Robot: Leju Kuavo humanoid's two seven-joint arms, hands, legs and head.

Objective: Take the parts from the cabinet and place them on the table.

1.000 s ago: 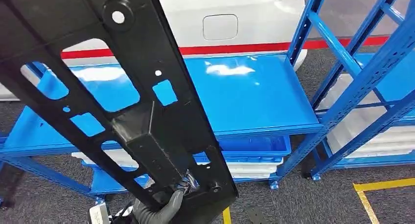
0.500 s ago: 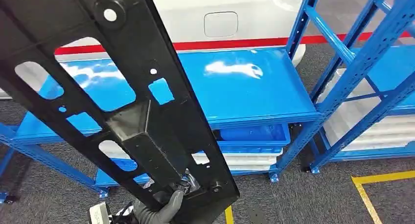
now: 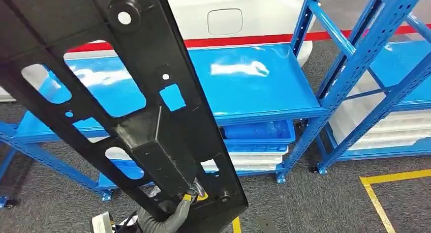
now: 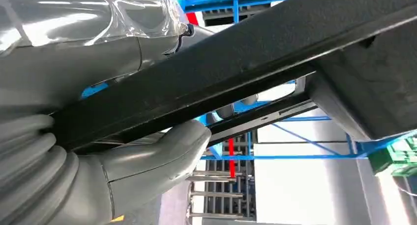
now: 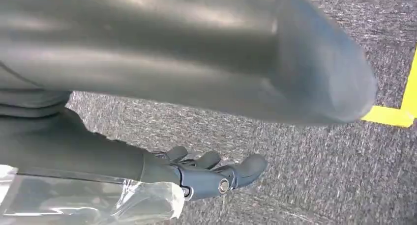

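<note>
While the left robot hand grips the black panel, blue shelving stands on grey carpet; the right robot hand hangs empty, fingers apart.

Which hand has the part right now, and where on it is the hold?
The left hand grips the long black panel at its lower end, thumb under its edge. The right hand holds nothing.
</note>
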